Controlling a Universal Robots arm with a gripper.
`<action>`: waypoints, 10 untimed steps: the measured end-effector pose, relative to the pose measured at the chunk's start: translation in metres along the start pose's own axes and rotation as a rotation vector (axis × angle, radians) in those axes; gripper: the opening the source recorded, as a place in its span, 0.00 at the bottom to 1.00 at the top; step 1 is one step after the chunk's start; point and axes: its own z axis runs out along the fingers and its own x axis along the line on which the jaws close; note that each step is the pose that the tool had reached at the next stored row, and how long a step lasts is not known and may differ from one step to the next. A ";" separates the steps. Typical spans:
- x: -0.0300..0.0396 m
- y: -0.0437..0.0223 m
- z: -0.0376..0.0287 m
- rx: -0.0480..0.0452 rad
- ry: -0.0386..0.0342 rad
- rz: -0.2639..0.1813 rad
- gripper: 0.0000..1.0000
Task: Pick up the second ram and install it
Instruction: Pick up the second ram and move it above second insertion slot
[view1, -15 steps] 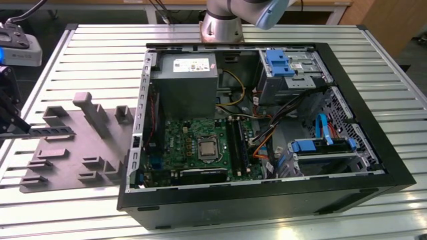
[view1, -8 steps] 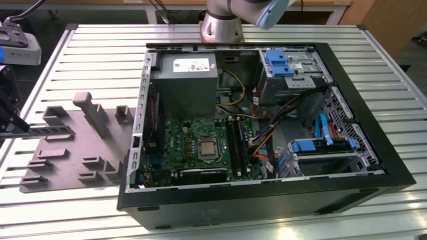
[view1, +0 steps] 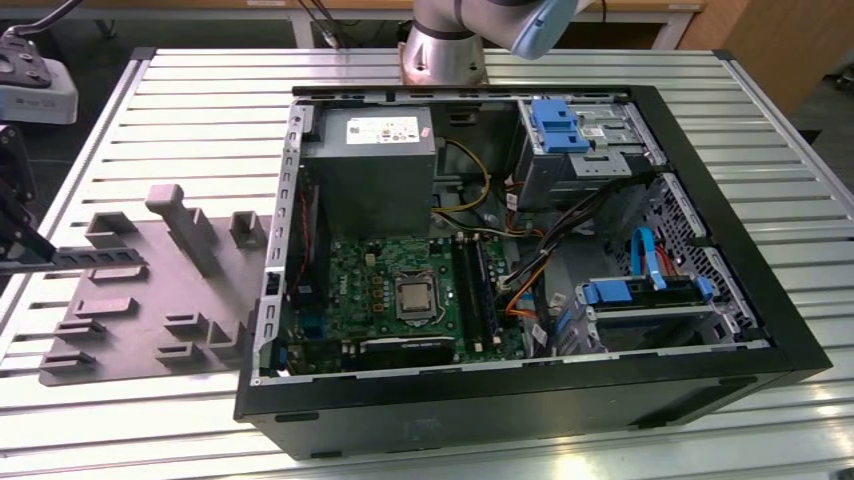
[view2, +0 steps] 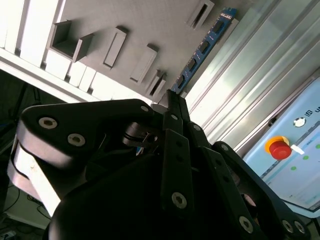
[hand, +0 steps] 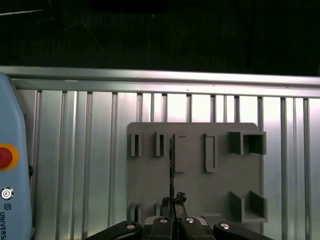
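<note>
Ribbed metal table (view1: 200, 100) beneath; second ram (view2: 204, 49), thin blue-green stick with black chips, held level on edge over grey slotted plate (hand: 200, 200); downward-pointing black gripper (view2: 172, 97) pinches one end; open computer case (view1: 534, 405) well apart.

Overall light: bright and even, falling from overhead in the exterior view.
Glare: the ribbed silver aluminium table (view1: 174, 110) shines near white at ten o'clock and again at five o'clock.
Shadow: the open black metal computer case (view1: 534, 410) is dim inside, darkest toward three o'clock. The flat grey plastic fixture plate (view1: 147, 345) has short, soft shadows beside its blocks.
Second wrist view: the black hinged gripper (view2: 172, 97) is a dark mass, with highlights on its screws and edges. The slats behind it bleach out with a greenish sheen. The long, narrow, dark blue-green second ram (view2: 202, 47) is evenly lit.
First wrist view: the background beyond the table edge falls to near black.
</note>
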 end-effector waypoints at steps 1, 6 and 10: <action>0.0000 0.0000 -0.0005 0.0001 -0.0001 0.000 0.12; -0.0003 0.0002 -0.0049 -0.0001 -0.0013 0.000 0.12; -0.0005 0.0004 -0.0086 0.0001 -0.0040 0.000 0.12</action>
